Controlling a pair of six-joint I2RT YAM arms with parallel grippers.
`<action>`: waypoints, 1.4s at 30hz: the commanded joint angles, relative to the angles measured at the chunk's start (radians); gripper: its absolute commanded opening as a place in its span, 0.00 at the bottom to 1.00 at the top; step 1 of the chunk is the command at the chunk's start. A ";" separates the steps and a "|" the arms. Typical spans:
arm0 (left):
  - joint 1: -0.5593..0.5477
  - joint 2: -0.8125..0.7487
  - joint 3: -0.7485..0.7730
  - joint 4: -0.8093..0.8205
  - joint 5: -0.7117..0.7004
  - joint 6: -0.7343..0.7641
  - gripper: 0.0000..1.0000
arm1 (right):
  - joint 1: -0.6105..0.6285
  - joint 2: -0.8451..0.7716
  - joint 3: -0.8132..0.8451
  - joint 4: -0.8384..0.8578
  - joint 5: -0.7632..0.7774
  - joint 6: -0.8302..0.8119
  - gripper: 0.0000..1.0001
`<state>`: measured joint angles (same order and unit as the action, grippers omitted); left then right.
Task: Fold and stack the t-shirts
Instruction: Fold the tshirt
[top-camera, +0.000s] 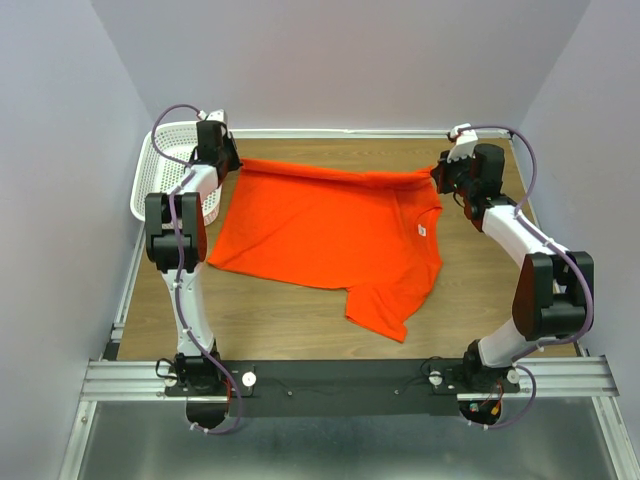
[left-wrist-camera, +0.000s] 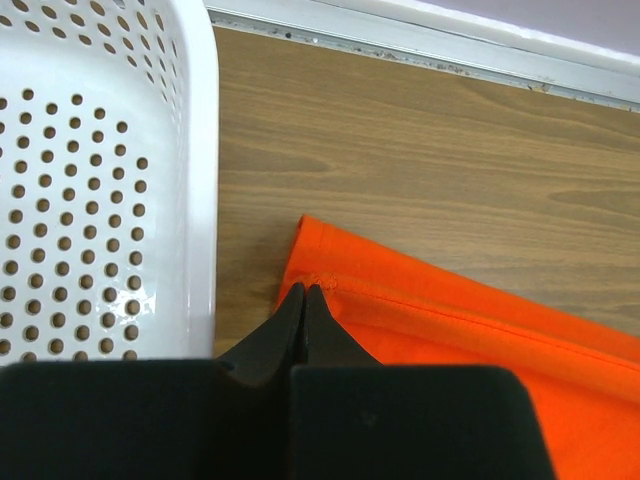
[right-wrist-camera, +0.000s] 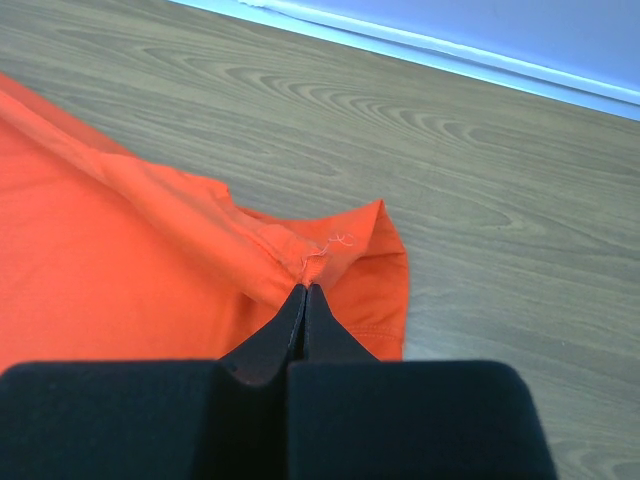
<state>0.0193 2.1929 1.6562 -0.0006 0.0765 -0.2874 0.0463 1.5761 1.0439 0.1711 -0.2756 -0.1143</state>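
Observation:
One bright orange-red t-shirt (top-camera: 330, 230) lies spread over the wooden table, a sleeve pointing toward the near edge and a small white tag (top-camera: 422, 229) showing on its right part. My left gripper (top-camera: 228, 165) is at the shirt's far left corner. In the left wrist view its jaws (left-wrist-camera: 305, 288) are shut, pinching the hemmed corner of the t-shirt (left-wrist-camera: 450, 330). At the far right corner is my right gripper (top-camera: 440, 180). Its jaws (right-wrist-camera: 305, 288) are shut on a small bunch of the t-shirt (right-wrist-camera: 120, 270), with a loose thread just past the tips.
A white perforated plastic basket (top-camera: 165, 170) stands at the far left corner of the table, right beside my left gripper; its wall (left-wrist-camera: 100, 200) fills the left of the left wrist view. A white rail (left-wrist-camera: 420, 45) borders the table's far edge.

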 joint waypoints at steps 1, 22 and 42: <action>0.013 -0.053 -0.018 0.031 0.020 0.021 0.00 | -0.010 -0.033 -0.008 0.019 0.010 -0.016 0.01; 0.013 -0.133 -0.101 0.040 0.017 0.030 0.20 | -0.014 -0.011 -0.016 0.018 -0.004 -0.015 0.01; 0.013 -0.364 -0.285 0.160 0.080 -0.030 0.50 | -0.016 -0.016 -0.062 0.002 -0.097 -0.051 0.00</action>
<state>0.0254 1.8439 1.4055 0.1520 0.1261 -0.2977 0.0380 1.5784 1.0157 0.1711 -0.3183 -0.1307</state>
